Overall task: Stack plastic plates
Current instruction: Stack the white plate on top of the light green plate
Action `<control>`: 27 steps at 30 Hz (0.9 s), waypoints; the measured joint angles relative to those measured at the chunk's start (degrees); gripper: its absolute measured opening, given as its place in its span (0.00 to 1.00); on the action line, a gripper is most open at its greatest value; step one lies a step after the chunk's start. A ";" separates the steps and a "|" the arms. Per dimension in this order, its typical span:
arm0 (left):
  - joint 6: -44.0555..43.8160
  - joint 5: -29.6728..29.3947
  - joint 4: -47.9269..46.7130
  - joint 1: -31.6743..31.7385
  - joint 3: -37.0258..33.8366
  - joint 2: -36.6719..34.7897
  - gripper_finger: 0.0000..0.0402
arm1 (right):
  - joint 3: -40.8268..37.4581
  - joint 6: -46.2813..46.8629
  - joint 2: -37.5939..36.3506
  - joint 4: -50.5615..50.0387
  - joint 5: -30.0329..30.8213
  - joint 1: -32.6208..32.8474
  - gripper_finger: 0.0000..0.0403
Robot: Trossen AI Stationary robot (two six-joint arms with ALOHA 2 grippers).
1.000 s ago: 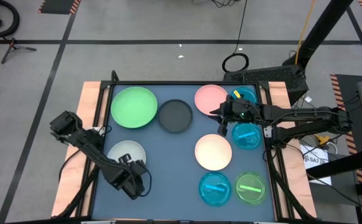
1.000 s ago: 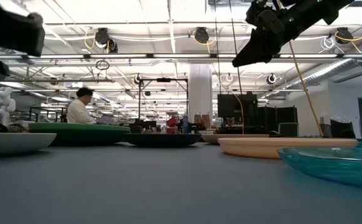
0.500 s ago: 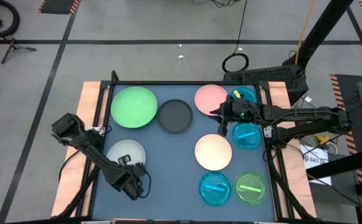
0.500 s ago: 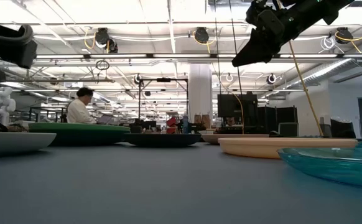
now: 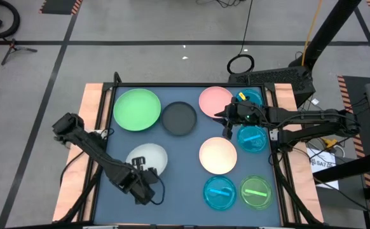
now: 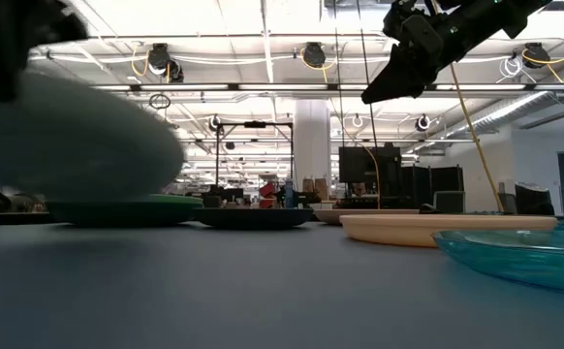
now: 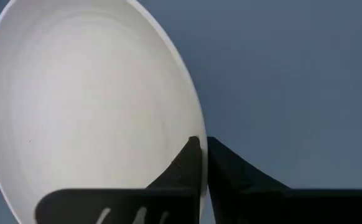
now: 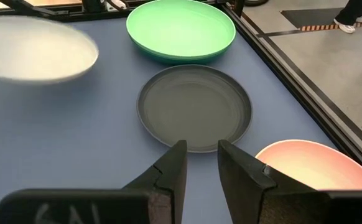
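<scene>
My left gripper (image 5: 143, 180) is shut on a white plate (image 5: 148, 158) near the table's near left, and the plate is off the table in the low view (image 6: 69, 131). My right gripper (image 5: 228, 124) is open and empty. It hovers high between the pink plate (image 5: 213, 100), the cream plate (image 5: 218, 155) and a blue plate (image 5: 252, 138). A light green plate (image 5: 137, 109) and a dark grey plate (image 5: 179, 118) rest on the mat at the far side. The right wrist view shows the dark grey plate (image 8: 194, 115) ahead of the right fingers. My left gripper pinches the white plate's rim (image 7: 192, 134) at the plate's near edge, one finger on the inner face and one on the outside. The fingers come from the table's near side. The plate is lifted clear of the table and tilted.
A second blue plate (image 5: 220, 193) and a lime plate (image 5: 256, 192) lie at the near right, and a third blue plate (image 5: 251, 98) lies at the far right. The mat is bare (image 5: 178, 172) in the middle and near the front. A raised frame (image 5: 102, 108) borders the mat.
My left gripper has risen and gone toward the table's right edge with the white plate. The plate lay on the table at the left. Now it is lifted clear, tilted, and further right.
</scene>
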 joint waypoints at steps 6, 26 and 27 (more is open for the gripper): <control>6.02 -4.67 -11.83 2.62 4.89 0.00 0.03 | 0.00 -0.07 0.00 -0.02 0.00 0.00 0.21; 41.77 -12.14 -13.92 32.09 4.92 -7.67 0.03 | -0.02 -0.07 0.00 -2.52 0.00 0.00 0.21; 43.14 -11.49 -12.81 33.98 4.92 -8.54 0.03 | -0.02 0.00 0.00 -2.80 0.00 0.01 0.21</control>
